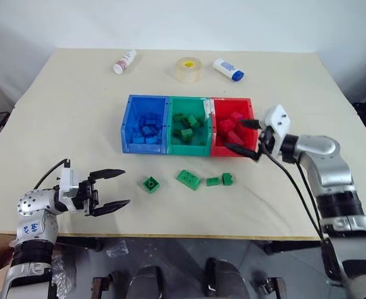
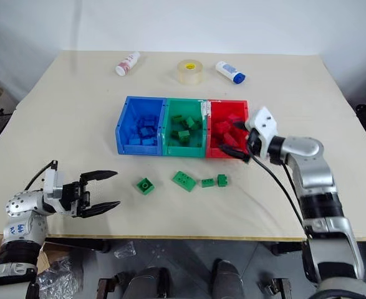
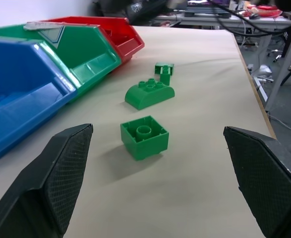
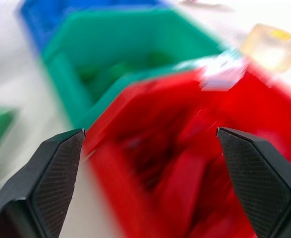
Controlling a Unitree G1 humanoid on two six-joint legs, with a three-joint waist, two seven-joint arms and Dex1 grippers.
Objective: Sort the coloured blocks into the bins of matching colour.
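Fingers spread wide and empty on both: left gripper (image 1: 110,188) low near the tabletop's front edge, right gripper (image 1: 244,136) at the red bin (image 1: 215,147). Mostly sorted, with bins (image 1: 126,140) mid-table holding matching blocks. Four small studded green blocks (image 1: 188,179) left loose just in front.

Red bin (image 4: 185,163) ahead of the right gripper (image 4: 147,183) was motion-blurred, its contents indistinct.
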